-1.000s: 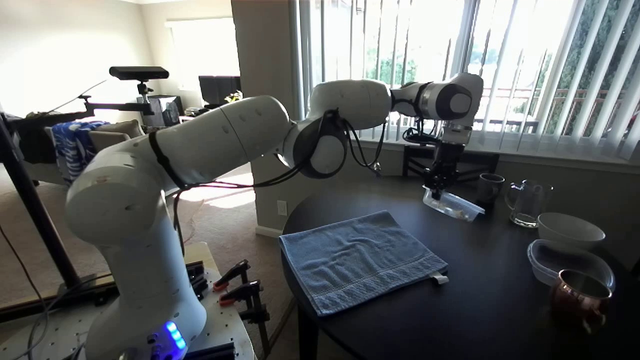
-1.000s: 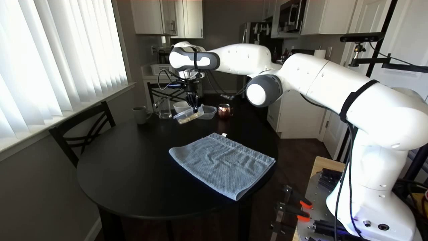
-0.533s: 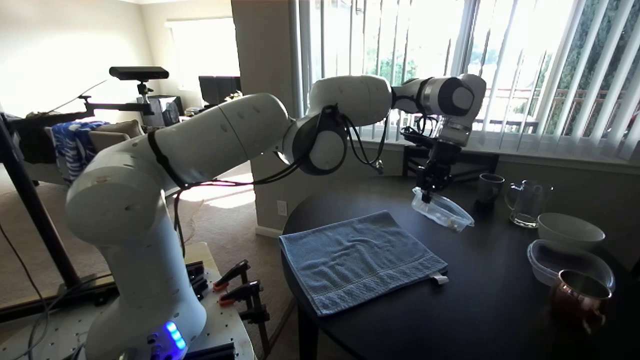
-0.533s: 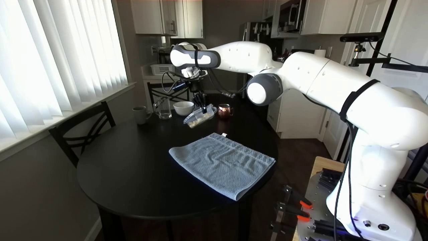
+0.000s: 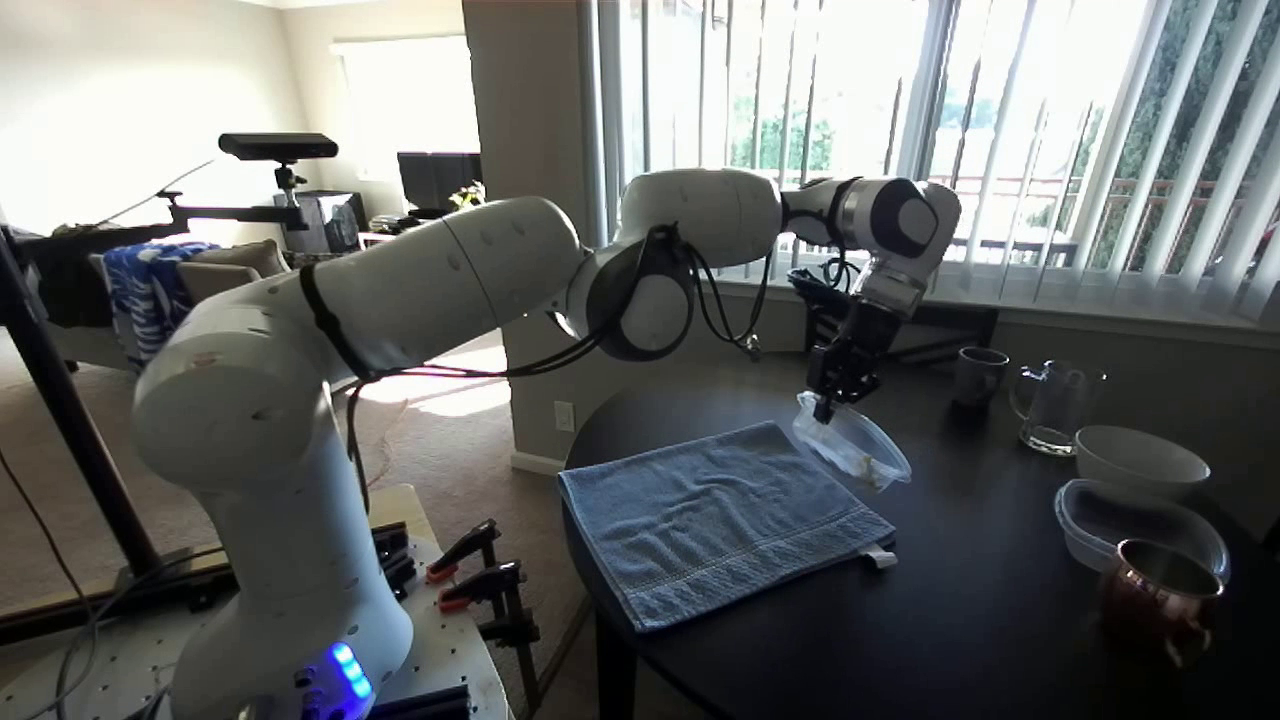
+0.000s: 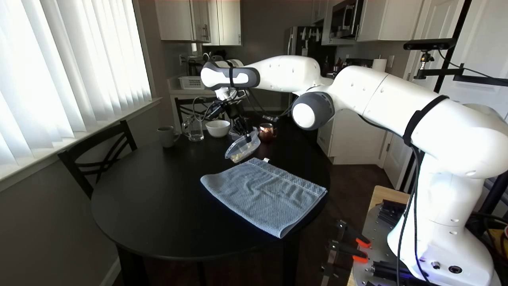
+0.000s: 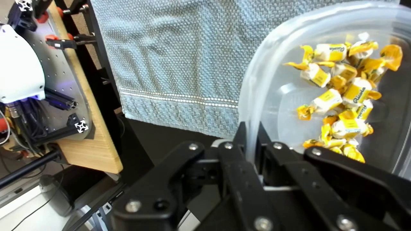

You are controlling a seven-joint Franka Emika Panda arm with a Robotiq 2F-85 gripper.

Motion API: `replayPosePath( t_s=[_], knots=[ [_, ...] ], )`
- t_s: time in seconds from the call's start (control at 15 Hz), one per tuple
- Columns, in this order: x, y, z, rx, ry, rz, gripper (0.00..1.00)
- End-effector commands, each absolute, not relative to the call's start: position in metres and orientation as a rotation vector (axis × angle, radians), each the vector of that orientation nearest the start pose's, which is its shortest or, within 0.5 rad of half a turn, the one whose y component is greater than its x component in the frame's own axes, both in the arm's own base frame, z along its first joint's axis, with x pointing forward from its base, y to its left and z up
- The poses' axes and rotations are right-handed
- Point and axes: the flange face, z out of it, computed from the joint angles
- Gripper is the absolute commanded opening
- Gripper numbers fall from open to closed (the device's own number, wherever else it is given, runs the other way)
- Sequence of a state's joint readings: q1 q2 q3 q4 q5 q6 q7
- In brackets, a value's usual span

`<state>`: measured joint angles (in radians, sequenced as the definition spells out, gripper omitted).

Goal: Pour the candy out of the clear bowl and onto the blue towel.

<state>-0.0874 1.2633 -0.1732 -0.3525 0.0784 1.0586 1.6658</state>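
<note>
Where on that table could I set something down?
The table is bare between blue towel and grey mug, and between towel and copper mug. Crowded: around the white bowl, clear tub and handled glass; also where the gripper holds the clear bowl.

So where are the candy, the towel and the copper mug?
Candy (image 7: 357,91): in the wrist view, on a wrapper mid-pile.
Towel (image 6: 265,196): in an exterior view, middle of the cloth.
Copper mug (image 5: 1150,606): in an exterior view, its outer side.
</note>
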Motion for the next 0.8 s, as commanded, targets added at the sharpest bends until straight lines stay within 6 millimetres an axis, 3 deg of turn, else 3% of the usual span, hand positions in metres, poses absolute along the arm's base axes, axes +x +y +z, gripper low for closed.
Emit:
replayPosePath(
  t_s=[0.0, 0.4, 0.73],
  knots=[
    [0.724, -0.080, 0.267, -2.129, 2.815, 0.684, 0.01],
    [0.724, -0.044, 0.226, -2.238, 2.814, 0.684, 0.01],
    [0.723, -0.023, 0.214, -2.296, 2.850, 0.624, 0.01]
  ],
)
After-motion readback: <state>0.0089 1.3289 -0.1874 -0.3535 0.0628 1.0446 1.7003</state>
